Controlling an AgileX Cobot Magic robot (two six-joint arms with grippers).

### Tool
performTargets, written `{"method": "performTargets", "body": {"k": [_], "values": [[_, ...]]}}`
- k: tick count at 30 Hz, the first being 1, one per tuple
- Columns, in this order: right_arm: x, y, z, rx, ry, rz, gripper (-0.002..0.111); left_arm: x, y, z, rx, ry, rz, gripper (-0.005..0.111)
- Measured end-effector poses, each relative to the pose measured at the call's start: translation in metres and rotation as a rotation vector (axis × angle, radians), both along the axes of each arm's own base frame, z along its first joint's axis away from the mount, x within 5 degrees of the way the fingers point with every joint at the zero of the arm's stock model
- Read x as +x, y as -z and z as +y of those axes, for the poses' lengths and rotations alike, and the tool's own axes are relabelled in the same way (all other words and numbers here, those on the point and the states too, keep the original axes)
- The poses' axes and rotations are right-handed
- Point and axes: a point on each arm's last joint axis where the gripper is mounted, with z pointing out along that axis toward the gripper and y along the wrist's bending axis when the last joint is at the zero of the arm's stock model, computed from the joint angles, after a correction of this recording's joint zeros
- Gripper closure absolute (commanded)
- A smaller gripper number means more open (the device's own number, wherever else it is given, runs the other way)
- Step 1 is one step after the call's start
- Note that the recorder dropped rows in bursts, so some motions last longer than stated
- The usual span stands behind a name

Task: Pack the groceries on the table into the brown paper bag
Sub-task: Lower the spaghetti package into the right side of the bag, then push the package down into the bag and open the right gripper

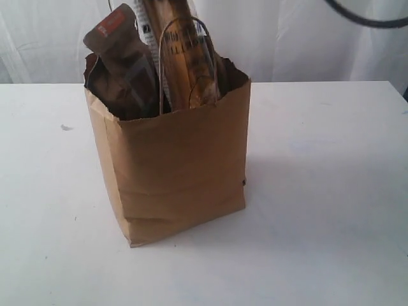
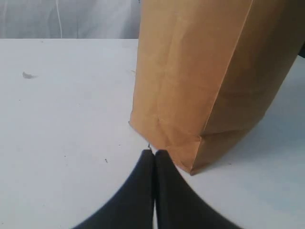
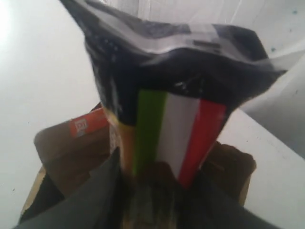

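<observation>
Spanning the view, plain white table (image 1: pixel 331 191) before pale white curtain (image 1: pixel 287 38).

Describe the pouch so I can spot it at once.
A brown paper bag stands on the table. Two items poke from its top; the pouch is the shorter one, at the exterior view's left. It is dark brown with an orange-red label, unlike the taller orange packet.
</observation>
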Motion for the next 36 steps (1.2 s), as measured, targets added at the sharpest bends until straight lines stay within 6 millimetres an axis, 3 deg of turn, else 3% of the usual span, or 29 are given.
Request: {"method": "performTargets", "body": {"k": [3,5,21,24,29,31,36], "values": [[0.013,0.031,0.011,-0.009,0.033,0.074,0.108,0.0,0.0,0.0,0.0,0.0,0.0,0.107],[0.015,0.042,0.013,0.001,0.057,0.11,0.108,0.0,0.0,0.0,0.0,0.0,0.0,0.107],[0.016,0.09,0.01,-0.016,0.151,0.225,0.108,0.0,0.0,0.0,0.001,0.0,0.002,0.107],[0.016,0.09,0.009,-0.016,0.152,0.221,0.096,0.0,0.0,0.0,0.001,0.0,0.002,0.107],[0.016,0.091,0.009,-0.022,0.153,0.225,0.052,0.0,0.0,0.0,0.001,0.0,0.002,0.107],[0.015,0.092,0.008,-0.038,0.156,0.238,0.042,0.0,0.0,0.0,0.001,0.0,0.002,0.107],[0.012,0.095,0.005,-0.079,0.153,0.264,0.041,0.0,0.0,0.0,0.001,0.0,0.002,0.107]]}}
